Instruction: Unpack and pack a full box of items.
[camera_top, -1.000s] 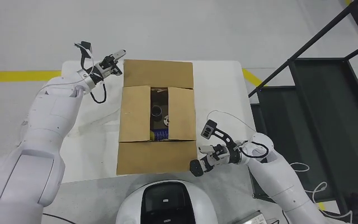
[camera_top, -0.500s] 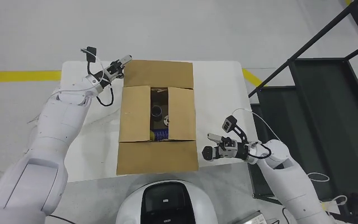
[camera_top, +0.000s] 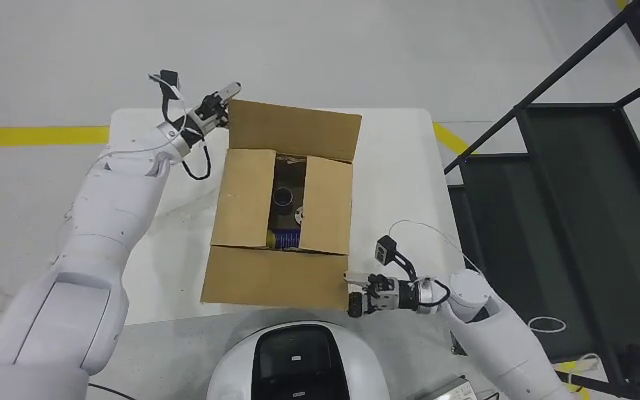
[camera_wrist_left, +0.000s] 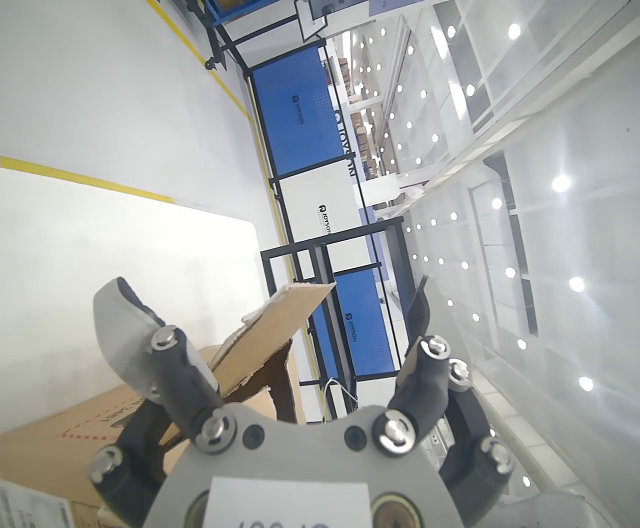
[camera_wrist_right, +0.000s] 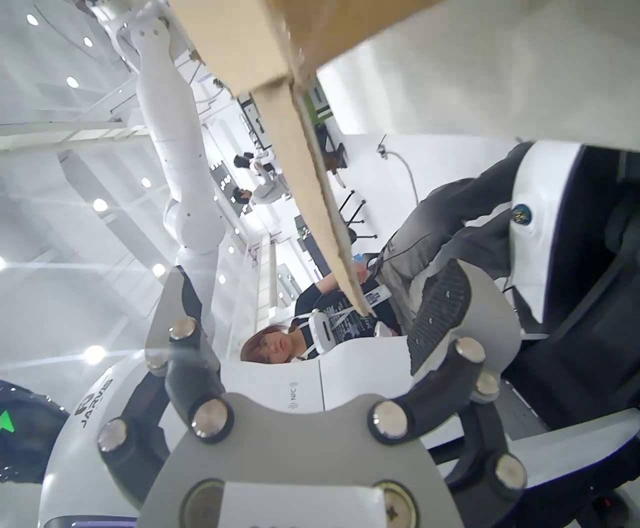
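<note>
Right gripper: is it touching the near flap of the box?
Apart. In the right wrist view the near flap runs between the open fingers of the right gripper, with background visible on both sides.

**Matt cardboard on a smooth white surface**

The box (camera_top: 285, 200) is matt brown cardboard with rough, fibrous cut edges. It sits on a smooth white surface (camera_top: 395, 170). The right hand (camera_wrist_right: 312, 285) has a dimpled black pad (camera_wrist_right: 437, 310), a matt grey plate (camera_wrist_right: 300, 450) and shiny metal screws (camera_wrist_right: 385, 417).
</note>
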